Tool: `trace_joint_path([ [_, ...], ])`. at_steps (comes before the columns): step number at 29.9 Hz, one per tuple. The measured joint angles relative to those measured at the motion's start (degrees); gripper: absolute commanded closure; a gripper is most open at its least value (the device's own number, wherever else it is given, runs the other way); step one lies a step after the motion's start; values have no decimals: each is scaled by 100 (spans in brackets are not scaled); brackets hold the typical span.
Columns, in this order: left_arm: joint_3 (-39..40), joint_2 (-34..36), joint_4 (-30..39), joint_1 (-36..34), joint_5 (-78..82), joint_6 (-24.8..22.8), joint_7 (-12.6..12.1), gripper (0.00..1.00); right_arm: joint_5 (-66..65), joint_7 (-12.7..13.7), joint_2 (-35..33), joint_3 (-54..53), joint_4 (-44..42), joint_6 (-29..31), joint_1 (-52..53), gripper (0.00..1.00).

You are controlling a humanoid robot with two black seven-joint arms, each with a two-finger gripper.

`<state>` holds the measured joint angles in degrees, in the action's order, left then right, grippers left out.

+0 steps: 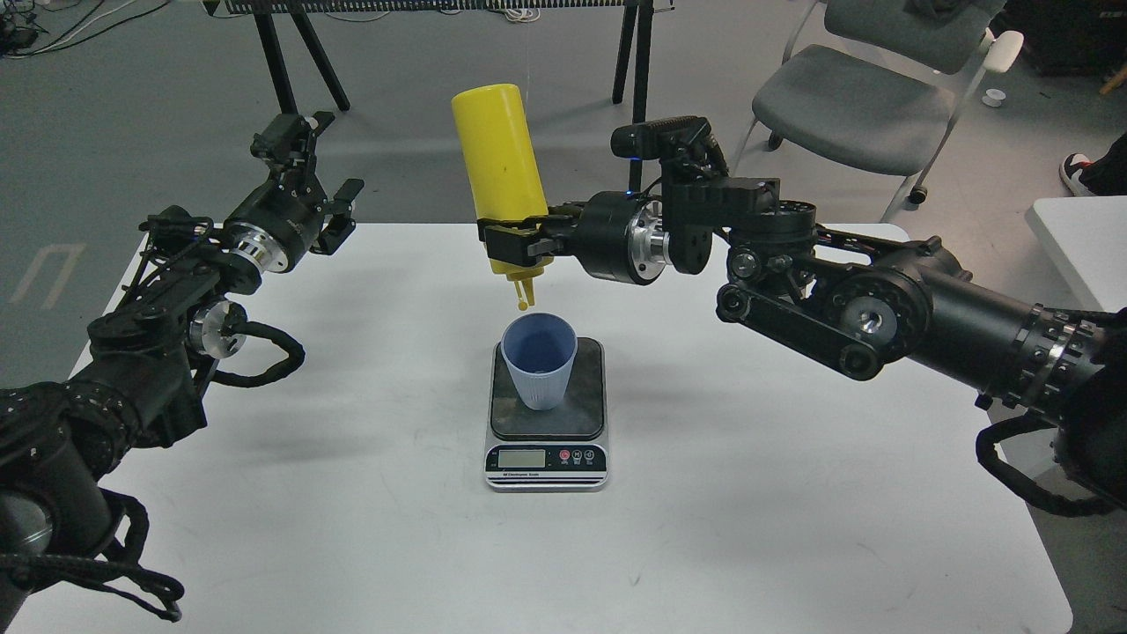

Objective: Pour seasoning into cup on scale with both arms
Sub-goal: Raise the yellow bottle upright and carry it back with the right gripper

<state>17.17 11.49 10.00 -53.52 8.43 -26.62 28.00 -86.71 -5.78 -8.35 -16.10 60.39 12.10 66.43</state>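
Observation:
The yellow seasoning bottle hangs upside down, nozzle pointing down just above the rim of the light blue cup. My right gripper is shut on the bottle's lower end, near the nozzle. The cap strap dangles beside the nozzle. The cup stands upright on the dark plate of the scale at the table's middle. My left gripper is over the table's far left edge, away from the cup, with fingers spread and nothing between them.
The white table carries only the scale and cup. A grey chair stands behind the table at right, black trestle legs behind the middle. A second white table edge is at far right.

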Motion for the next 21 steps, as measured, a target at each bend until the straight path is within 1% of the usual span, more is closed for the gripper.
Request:
trace_joint_path([
  [6, 0, -9, -3, 17, 0, -1, 0, 5, -566, -107, 52, 17, -108, -206, 69, 54],
  [14, 5, -83, -1, 5, -2, -1, 0, 5, -634, -142, 54, 19, -108, -215, 87, 54],
  [19, 2, -75, 0, -6, -7, -1, 0, 5, -318, -140, 67, -27, -122, -101, 82, 54],
  [21, 0, -60, 0, -6, -7, 0, 0, 5, 304, -117, 24, -199, -212, 92, 84, 54],
])
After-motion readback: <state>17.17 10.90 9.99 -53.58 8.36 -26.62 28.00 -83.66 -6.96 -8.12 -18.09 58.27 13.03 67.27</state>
